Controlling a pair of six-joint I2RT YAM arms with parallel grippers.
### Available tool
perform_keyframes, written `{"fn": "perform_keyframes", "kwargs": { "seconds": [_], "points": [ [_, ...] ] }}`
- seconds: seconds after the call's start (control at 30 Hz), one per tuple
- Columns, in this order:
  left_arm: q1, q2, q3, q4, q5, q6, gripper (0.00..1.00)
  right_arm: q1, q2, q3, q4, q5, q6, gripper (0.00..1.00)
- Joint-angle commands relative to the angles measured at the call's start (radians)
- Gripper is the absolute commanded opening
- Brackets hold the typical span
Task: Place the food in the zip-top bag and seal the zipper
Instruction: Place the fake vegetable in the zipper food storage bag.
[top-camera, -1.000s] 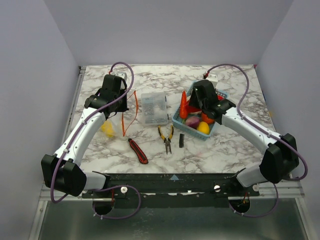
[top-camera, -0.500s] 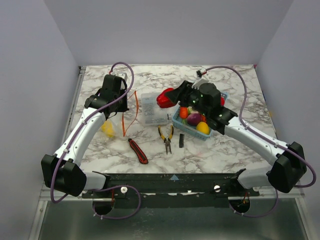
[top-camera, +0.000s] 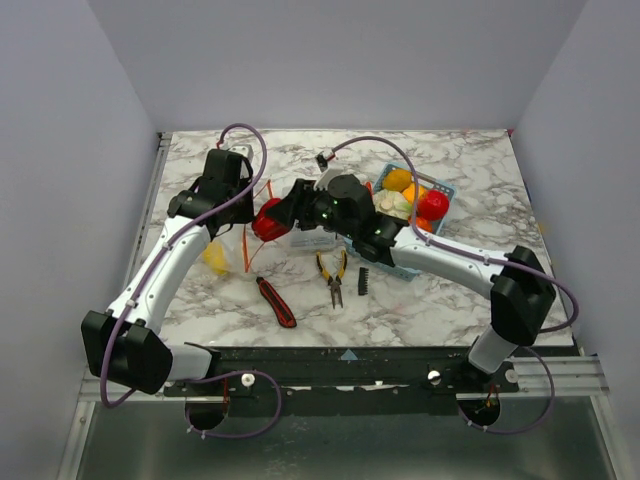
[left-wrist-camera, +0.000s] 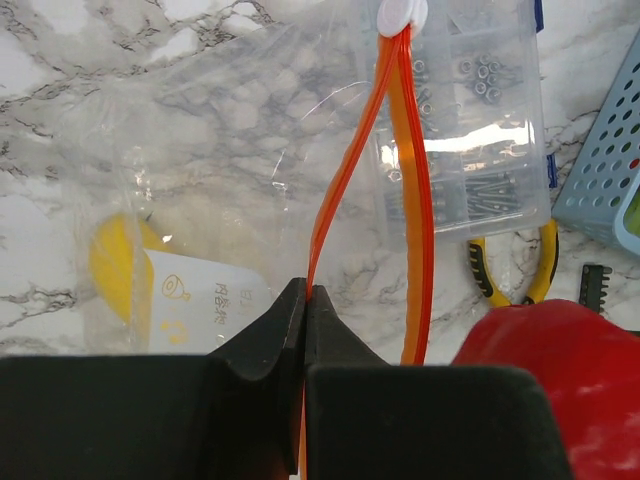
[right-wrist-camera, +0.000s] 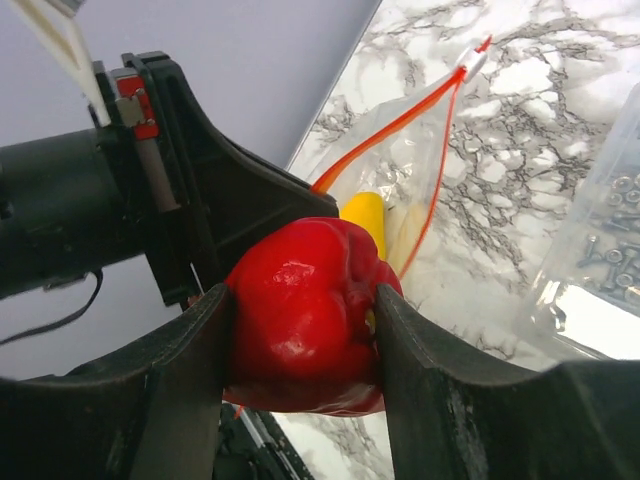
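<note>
Now the left gripper (left-wrist-camera: 305, 298) pinches the zipper (left-wrist-camera: 350, 160) on the bag (left-wrist-camera: 200, 140); the right gripper (right-wrist-camera: 303, 330) clamps a pepper (right-wrist-camera: 295, 300) beside its mouth.

The overhead view is bright and evenly lit from above. The light is soft, leaving only faint shadows under the arms on the marble worktop (top-camera: 470, 290). In the left wrist view a white glare streak burns out part of the clear compartment box (left-wrist-camera: 480, 150). The zip-top bag (left-wrist-camera: 230, 150) shows a pale sheen, and the dark left pincer (left-wrist-camera: 305, 297) is soft, close to the lens. In the right wrist view the red pepper (right-wrist-camera: 300, 320) carries small highlights, and the box at the right edge is clear enough to show its screws and nuts.
</note>
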Motion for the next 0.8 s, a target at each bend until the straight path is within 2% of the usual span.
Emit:
{"fn": "perform_keyframes", "kwargs": {
  "seconds": [0.0, 0.13, 0.43, 0.5, 0.67, 0.77],
  "points": [
    [-0.001, -0.036, -0.012, 0.025, 0.007, -0.008, 0.00, 0.040, 0.083, 0.100, -0.070, 0.098, -0.039, 0.01],
    [-0.001, -0.046, -0.015, 0.029, -0.003, -0.011, 0.00, 0.082, 0.163, 0.199, -0.195, 0.231, -0.078, 0.01],
    [-0.001, -0.051, -0.020, 0.035, 0.000, -0.010, 0.00, 0.112, 0.267, 0.353, -0.368, 0.323, -0.104, 0.03],
    [-0.001, -0.051, -0.019, 0.035, 0.002, -0.010, 0.00, 0.114, 0.267, 0.357, -0.365, 0.289, -0.108, 0.14],
    [-0.001, -0.049, -0.019, 0.034, -0.002, -0.011, 0.00, 0.115, 0.216, 0.285, -0.258, 0.180, -0.087, 0.58],
    [-0.001, -0.050, -0.019, 0.033, -0.008, -0.011, 0.00, 0.114, 0.199, 0.277, -0.253, 0.165, -0.081, 0.72]
  ]
}}
